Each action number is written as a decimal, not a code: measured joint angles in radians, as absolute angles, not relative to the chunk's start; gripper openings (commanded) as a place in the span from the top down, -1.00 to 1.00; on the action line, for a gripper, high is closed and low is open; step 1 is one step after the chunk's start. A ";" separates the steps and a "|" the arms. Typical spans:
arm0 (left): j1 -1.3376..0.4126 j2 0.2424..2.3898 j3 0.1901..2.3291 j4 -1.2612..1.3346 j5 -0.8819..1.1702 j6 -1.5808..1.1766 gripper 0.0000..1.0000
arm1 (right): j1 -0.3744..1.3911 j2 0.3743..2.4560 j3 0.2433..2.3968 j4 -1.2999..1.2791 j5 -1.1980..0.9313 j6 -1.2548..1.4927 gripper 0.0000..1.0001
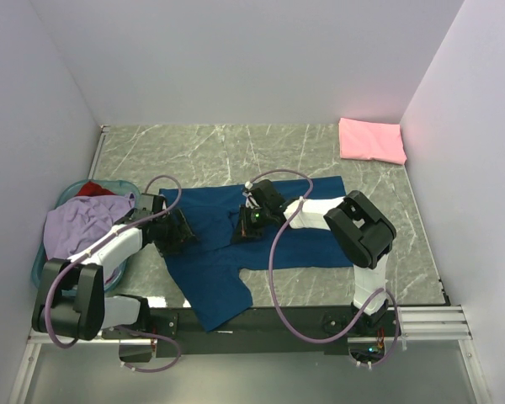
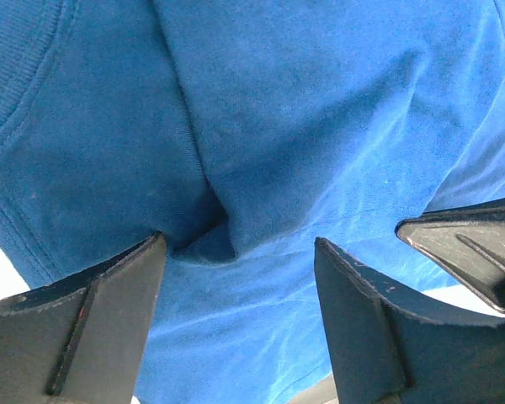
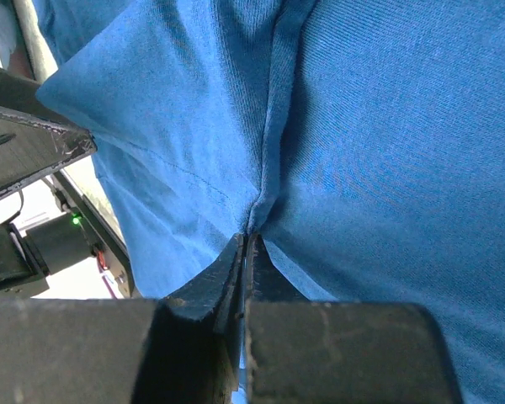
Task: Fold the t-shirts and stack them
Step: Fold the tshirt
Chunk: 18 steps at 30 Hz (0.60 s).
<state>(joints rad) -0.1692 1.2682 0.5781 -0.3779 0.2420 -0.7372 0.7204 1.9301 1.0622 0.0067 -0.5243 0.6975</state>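
A navy blue t-shirt (image 1: pixel 269 244) lies spread on the table's middle, one part trailing toward the near edge. My right gripper (image 3: pixel 248 240) is shut on a pinched ridge of its cloth (image 3: pixel 362 168) near the shirt's middle (image 1: pixel 246 223). At the shirt's left edge my left gripper (image 1: pixel 178 231) stands open over the cloth, and a raised fold (image 2: pixel 210 227) sits between its fingers (image 2: pixel 109 328). A pink t-shirt (image 1: pixel 370 140) lies folded at the back right. A lavender t-shirt (image 1: pixel 84 223) and a red one (image 1: pixel 93 188) are heaped in the basket.
A teal plastic basket (image 1: pixel 118 182) stands at the left, beside my left arm. White walls close in the table on three sides. The right gripper's finger (image 2: pixel 471 252) shows at the right edge of the left wrist view, close by.
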 measured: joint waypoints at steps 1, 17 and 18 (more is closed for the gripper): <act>-0.170 1.269 0.578 -0.376 0.243 -0.734 -0.56 | 0.720 1.930 1.062 0.007 -0.525 0.697 1.00; -0.238 1.308 0.606 -0.394 0.258 -0.711 -0.17 | 0.720 1.930 1.062 0.006 -0.536 0.689 1.00; -0.241 1.303 0.606 -0.402 0.258 -0.712 -0.15 | 0.720 1.930 1.062 0.006 -0.536 0.688 1.00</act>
<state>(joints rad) -0.2409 1.3029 0.6064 -0.4023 0.2577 -0.7120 0.7204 1.9301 1.0622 0.0063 -0.5362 0.6884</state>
